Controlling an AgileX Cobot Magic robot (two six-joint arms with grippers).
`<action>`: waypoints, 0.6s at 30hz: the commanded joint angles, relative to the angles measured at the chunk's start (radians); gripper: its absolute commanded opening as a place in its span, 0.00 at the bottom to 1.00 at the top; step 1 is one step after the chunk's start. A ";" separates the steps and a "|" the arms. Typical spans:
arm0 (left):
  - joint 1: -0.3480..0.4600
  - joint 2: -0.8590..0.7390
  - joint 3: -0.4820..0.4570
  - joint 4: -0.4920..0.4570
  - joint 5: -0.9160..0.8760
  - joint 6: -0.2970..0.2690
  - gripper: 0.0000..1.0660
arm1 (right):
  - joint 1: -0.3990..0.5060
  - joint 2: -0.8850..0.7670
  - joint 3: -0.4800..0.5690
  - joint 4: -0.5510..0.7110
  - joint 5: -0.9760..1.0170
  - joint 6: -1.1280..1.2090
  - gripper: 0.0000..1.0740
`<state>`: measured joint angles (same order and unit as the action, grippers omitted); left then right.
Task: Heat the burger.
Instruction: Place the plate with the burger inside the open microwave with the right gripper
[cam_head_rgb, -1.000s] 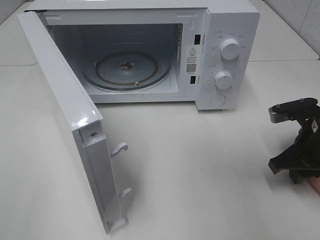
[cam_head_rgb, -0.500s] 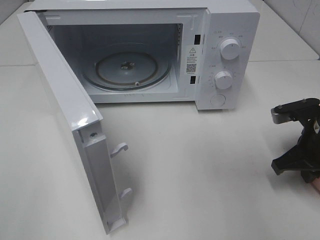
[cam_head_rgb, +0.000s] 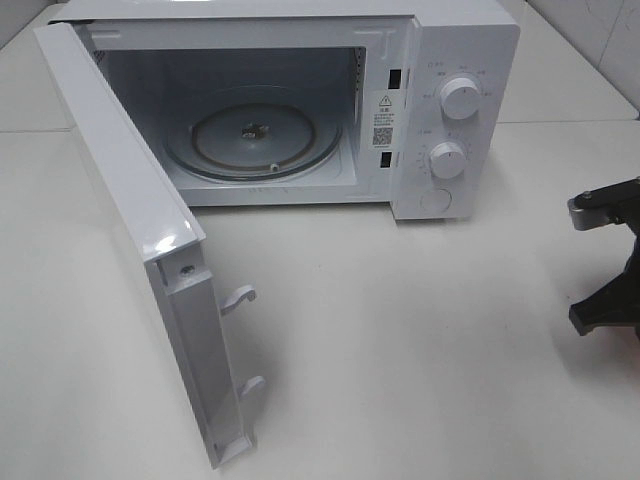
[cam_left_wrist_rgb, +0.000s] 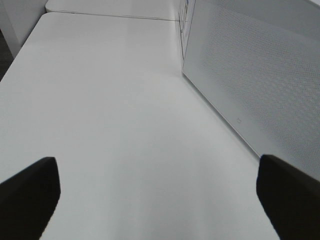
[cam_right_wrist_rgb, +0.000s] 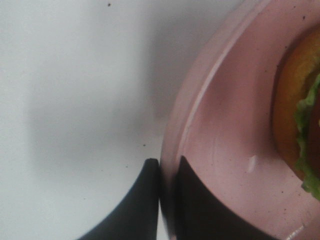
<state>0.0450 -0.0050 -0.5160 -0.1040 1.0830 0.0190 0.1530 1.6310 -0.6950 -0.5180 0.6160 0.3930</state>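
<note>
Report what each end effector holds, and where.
Right end effector: shut on the rim of the pink plate, which carries the burger. Left end effector: open, holding nothing.

White microwave (cam_head_rgb: 460, 40) on a white table (cam_head_rgb: 420, 340). Its white door (cam_head_rgb: 120, 200) carries a fine grey dotted mesh over the window panel. The knobs (cam_head_rgb: 460, 98) are white and the label (cam_head_rgb: 384, 118) is printed black on white. The glass turntable (cam_head_rgb: 250, 140) is clear with a brownish ring. Left gripper (cam_left_wrist_rgb: 159, 195) and right gripper (cam_right_wrist_rgb: 166, 167) are both black. The pink plate (cam_right_wrist_rgb: 230, 125) is faintly dark-speckled, and the burger (cam_right_wrist_rgb: 300, 100) shows a golden-brown bun (cam_right_wrist_rgb: 292, 85) and green lettuce (cam_right_wrist_rgb: 307, 130).
</note>
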 joint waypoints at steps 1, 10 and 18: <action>-0.007 -0.013 0.002 0.002 -0.016 0.002 0.94 | -0.002 -0.037 0.000 -0.066 0.035 0.048 0.00; -0.007 -0.013 0.002 0.002 -0.016 0.002 0.94 | 0.040 -0.080 0.000 -0.132 0.102 0.092 0.00; -0.007 -0.013 0.002 0.002 -0.016 0.002 0.94 | 0.148 -0.080 0.000 -0.194 0.180 0.151 0.00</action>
<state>0.0450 -0.0050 -0.5160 -0.1040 1.0830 0.0190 0.2950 1.5660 -0.6950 -0.6510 0.7550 0.5270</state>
